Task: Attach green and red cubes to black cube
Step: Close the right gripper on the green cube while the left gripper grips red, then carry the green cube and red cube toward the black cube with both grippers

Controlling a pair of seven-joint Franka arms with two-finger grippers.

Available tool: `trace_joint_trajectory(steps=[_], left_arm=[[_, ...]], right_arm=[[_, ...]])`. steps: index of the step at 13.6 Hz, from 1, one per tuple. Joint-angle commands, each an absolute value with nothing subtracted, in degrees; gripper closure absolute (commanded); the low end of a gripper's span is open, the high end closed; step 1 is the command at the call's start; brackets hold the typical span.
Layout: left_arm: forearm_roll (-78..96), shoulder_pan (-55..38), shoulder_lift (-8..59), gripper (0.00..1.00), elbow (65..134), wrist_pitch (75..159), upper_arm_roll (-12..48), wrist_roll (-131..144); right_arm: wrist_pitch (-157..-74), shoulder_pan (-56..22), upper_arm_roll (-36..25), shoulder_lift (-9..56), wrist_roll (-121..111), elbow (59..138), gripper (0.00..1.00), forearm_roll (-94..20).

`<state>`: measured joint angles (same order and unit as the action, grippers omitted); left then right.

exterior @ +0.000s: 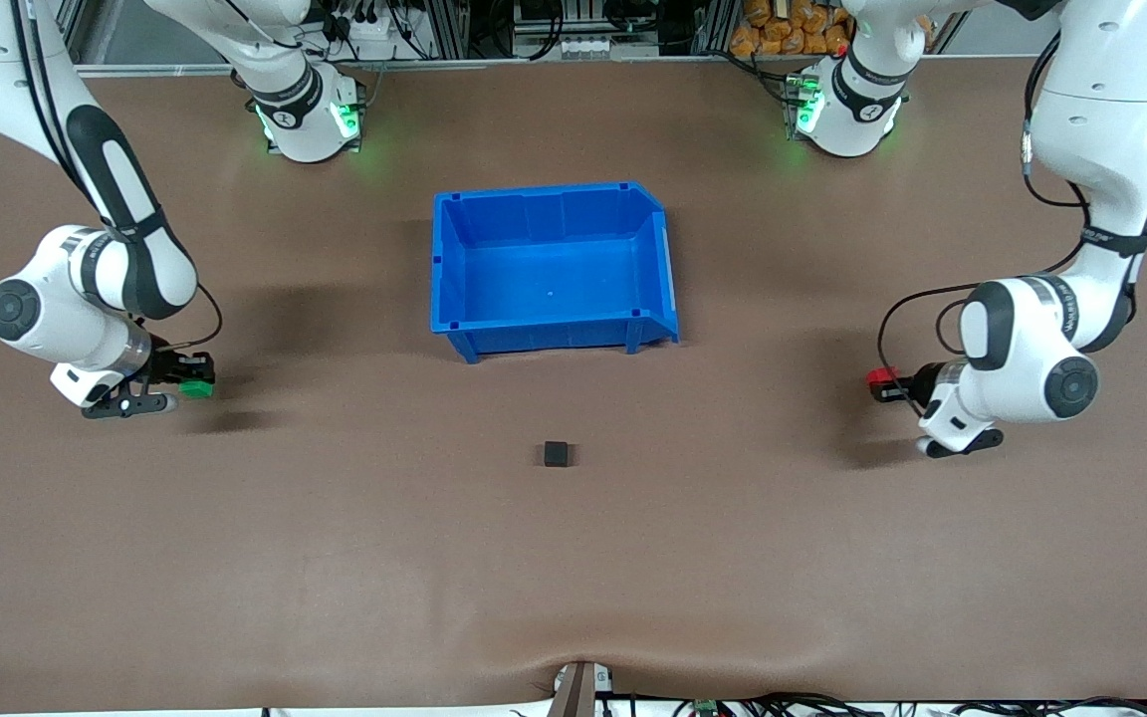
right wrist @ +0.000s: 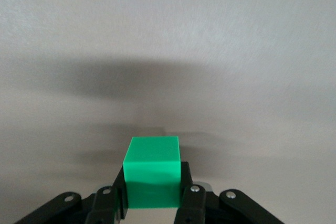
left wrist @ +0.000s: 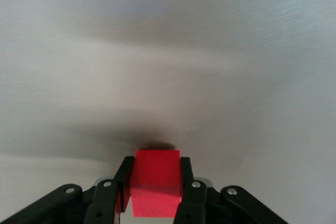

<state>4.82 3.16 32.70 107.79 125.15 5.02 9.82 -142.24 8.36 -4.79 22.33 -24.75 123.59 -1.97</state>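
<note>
The black cube (exterior: 557, 454) sits alone on the brown table, nearer to the front camera than the blue bin. My right gripper (exterior: 193, 386) hangs over the table at the right arm's end, shut on the green cube (exterior: 197, 388). In the right wrist view the green cube (right wrist: 153, 172) is clamped between both black fingers (right wrist: 117, 188). My left gripper (exterior: 882, 381) hangs over the left arm's end of the table, shut on the red cube (exterior: 880, 376). The left wrist view shows the red cube (left wrist: 156, 183) squeezed between its fingers (left wrist: 124, 181).
An empty blue bin (exterior: 653, 261) stands in the middle of the table, farther from the front camera than the black cube. Brown tabletop stretches between each held cube and the black cube. Both arm bases stand along the table's back edge.
</note>
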Motion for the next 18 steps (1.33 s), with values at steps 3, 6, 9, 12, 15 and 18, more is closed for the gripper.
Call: trace_joint_trajectory(steps=[3,6,9,12,15,18], left_arm=[[5.97,-2.54,34.89,1.0,97.41,119.73,4.75,23.08],[6.85,-5.71,37.87,1.0,88.27,114.71,4.83,38.88],[12.81,-6.5,39.2,1.0,85.96,114.78,4.83,50.77],[20.11,-6.85,39.46,0.98,82.1,114.7,4.83,53.6],[21.61,-9.22,39.72,0.9,81.65,114.96,4.83,64.9],[22.85,-12.64,44.54,0.89,77.54,117.42,4.83,76.8]], right_arm=[[-133.35,10.2,-3.96,21.62,-34.0,115.69,1.0,-1.67],[-126.41,10.02,-3.96,21.8,-39.71,109.62,1.0,-1.67],[-125.33,9.76,-3.87,21.97,-45.59,106.8,1.0,-1.67],[-125.25,8.79,-3.69,22.15,-57.79,104.86,1.0,-1.67],[-125.16,6.16,-3.69,21.8,-66.24,102.58,1.0,-1.67],[-123.5,3.09,-3.6,21.97,-73.72,100.81,1.0,-1.76]])
